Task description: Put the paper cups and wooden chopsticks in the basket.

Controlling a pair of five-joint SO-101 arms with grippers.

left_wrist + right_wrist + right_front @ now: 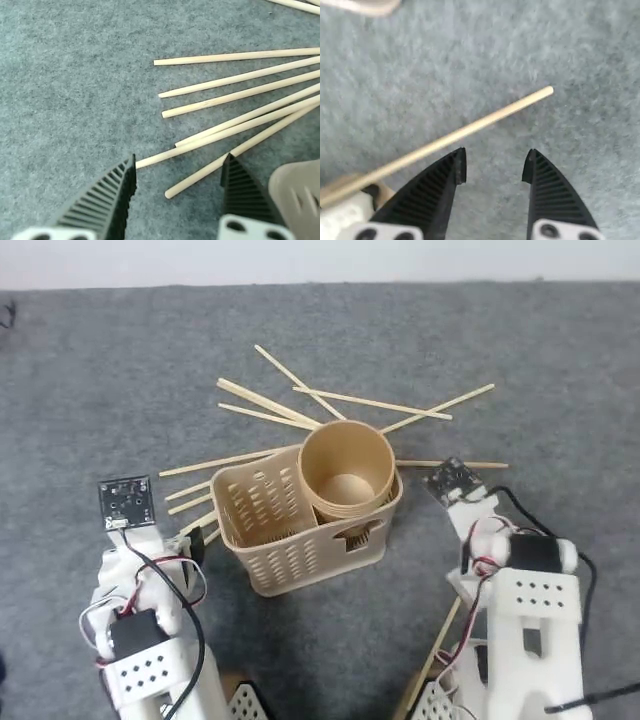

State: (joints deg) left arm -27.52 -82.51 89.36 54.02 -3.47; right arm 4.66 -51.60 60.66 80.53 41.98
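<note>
Wooden chopsticks (370, 403), pale and thin, lie scattered over the grey felt mat (100, 360), fanned out behind and to one side of the beige slotted plastic basket (300, 560); none is inside it yet. The left gripper (181, 157) hangs with its fingers spread above the near ends of that fan, just beside a corner of the basket. The sticks crowd and overlap there, so closing could pinch two at once or roll one away. Several seem to run under the basket, and pulling on those might drag or tip it. The right gripper (496, 150) is spread too, low over the mat beside a lone chopstick (470, 131). That stick runs back towards the arm's own base (awkward, I'd say), and a grip near one end would let it swing and miss the opening. As for the basket, the brown paper cups (345, 485) stand nested and upright in one end, rising above the rim, while the other end looks empty.
</note>
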